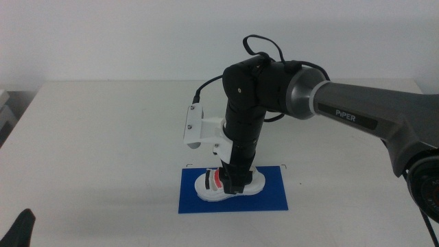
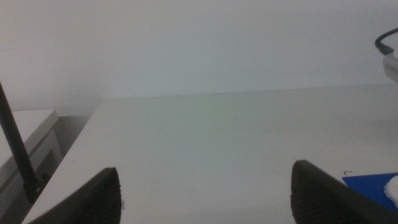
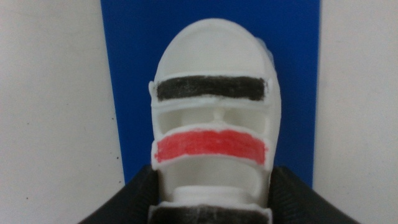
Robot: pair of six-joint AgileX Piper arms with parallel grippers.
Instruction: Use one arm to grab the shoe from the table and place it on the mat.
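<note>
Shoe (image 1: pixel 230 184): small, white, thick pale sole, rounded toe. Wrist camera on the right arm shows it from above (image 3: pixel 211 124): one black strap nearest the toe, a red strap behind it, a second black strap just showing at the heel end between the jaws. Strap colour looks hand-inked, edges uneven.

Position: shoe lies on the mat (image 1: pixel 274 195), lengthwise along it, sole down, roughly mid-mat. Blue shows on both sides of the shoe and beyond its toe. Mat is bright blue, flat, near the front edge of the table (image 1: pixel 103 137), about midway along that edge. Small black marks at the mat's far corners.

Right gripper (image 1: pixel 232 184): comes straight down from above onto the shoe. Jaws closed against the two sides of the shoe at its heel end, dark pads touching the white sole on either side. White camera bracket sits on the wrist above.

Writing: "PIPER" in white letters on the silver-grey forearm of the right arm (image 1: pixel 363 116). No other text legible.

Left gripper (image 1: pixel 20 230): low by the front left corner of the table, only a dark tip in the overhead view. Its own camera shows both jaws wide apart with nothing between them
</note>
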